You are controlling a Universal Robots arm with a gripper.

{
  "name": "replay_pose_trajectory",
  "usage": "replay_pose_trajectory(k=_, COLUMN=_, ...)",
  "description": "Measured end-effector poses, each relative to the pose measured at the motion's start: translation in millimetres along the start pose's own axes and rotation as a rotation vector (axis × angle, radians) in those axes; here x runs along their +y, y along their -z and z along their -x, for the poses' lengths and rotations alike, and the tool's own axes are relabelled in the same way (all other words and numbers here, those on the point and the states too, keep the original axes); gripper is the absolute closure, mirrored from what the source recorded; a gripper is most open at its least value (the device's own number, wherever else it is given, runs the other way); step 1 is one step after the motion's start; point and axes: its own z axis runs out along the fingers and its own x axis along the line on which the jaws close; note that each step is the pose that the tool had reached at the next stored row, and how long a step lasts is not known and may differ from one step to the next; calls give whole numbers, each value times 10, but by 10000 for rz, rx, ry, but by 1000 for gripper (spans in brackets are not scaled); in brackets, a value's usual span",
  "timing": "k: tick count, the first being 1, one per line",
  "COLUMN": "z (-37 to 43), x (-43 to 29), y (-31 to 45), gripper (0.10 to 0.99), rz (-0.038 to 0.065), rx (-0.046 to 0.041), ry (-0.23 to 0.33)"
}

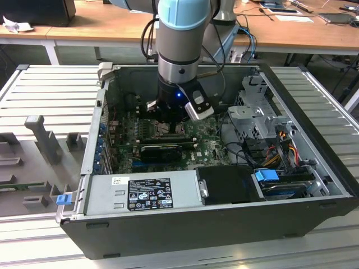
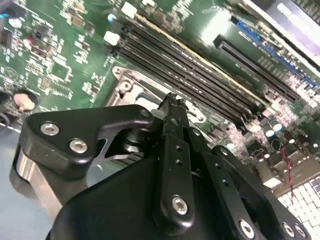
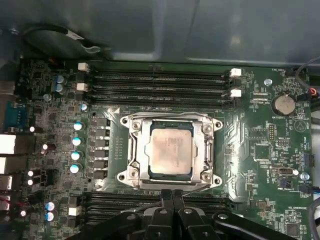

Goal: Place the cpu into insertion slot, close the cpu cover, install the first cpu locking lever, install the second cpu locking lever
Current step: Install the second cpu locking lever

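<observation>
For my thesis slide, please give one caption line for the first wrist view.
Gripper shut at the socket's edge; the cpu sits in the socket with the cpu cover down.

Gripper (image 3: pixel 171 194) hides socket's near edge (image 3: pixel 172 184); lever positions unclear.

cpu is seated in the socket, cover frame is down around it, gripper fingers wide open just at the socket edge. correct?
Not quite: the gripper has its fingers closed together, not wide open, as the first wrist view shows. The rest holds: the cpu sits in the socket with the cover frame down around it, and the fingertips are at the socket's edge.
</observation>
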Motion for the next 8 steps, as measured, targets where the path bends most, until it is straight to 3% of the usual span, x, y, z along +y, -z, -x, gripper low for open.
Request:
replay_pose_trajectory(k=2, z=-44, x=-45, y=-8, gripper=980, rz=190, rx=-5, ry=14)
replay_pose_trajectory(k=5, z=-109, x=-99, y=-40, gripper=980, rz=372, rx=-4, ry=77)
replay_pose_trajectory(k=8, z=-161, x=-107, y=-107, gripper=980, rz=449, rx=19, ry=265)
